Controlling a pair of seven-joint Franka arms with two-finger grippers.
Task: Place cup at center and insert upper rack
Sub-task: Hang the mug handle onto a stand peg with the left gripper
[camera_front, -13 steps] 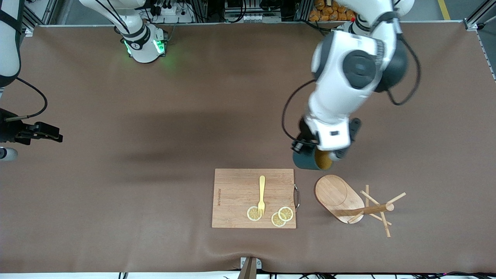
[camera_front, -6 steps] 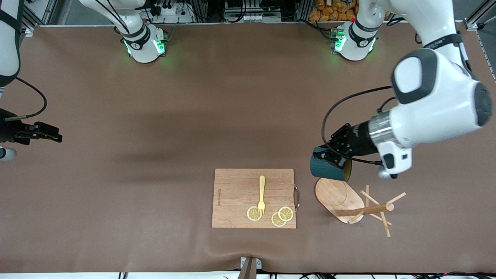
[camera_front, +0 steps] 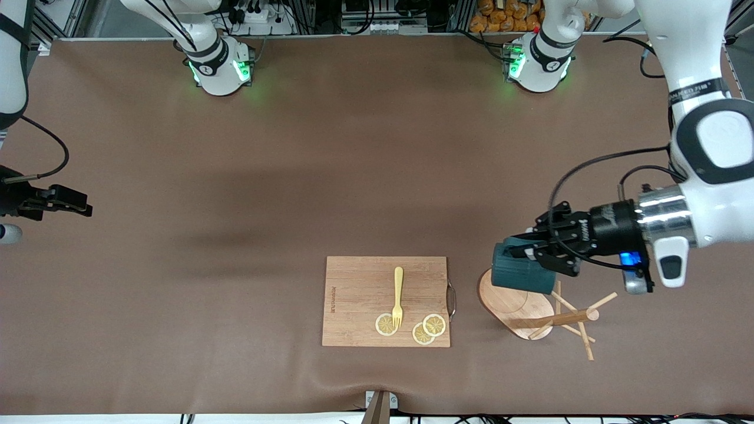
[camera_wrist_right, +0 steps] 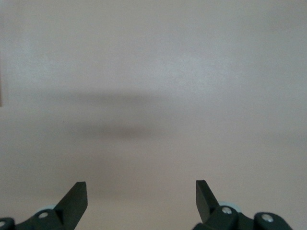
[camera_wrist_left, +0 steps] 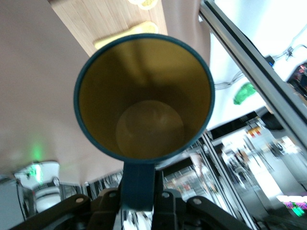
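Left pincer (camera_front: 533, 254): you are gripping the cup (camera_front: 521, 274) by its handle, sideways over the rack (camera_front: 533, 309) base.
Right pincer (camera_wrist_right: 141, 194): you are waiting, fingers apart, above bare desk (camera_front: 294, 176).

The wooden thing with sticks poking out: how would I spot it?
Find the cutting board, then look beside it toward the left arm's end of the table. The rack stands upright under the cup in the left claw. Only it has an oval base, a post and crossing pegs.
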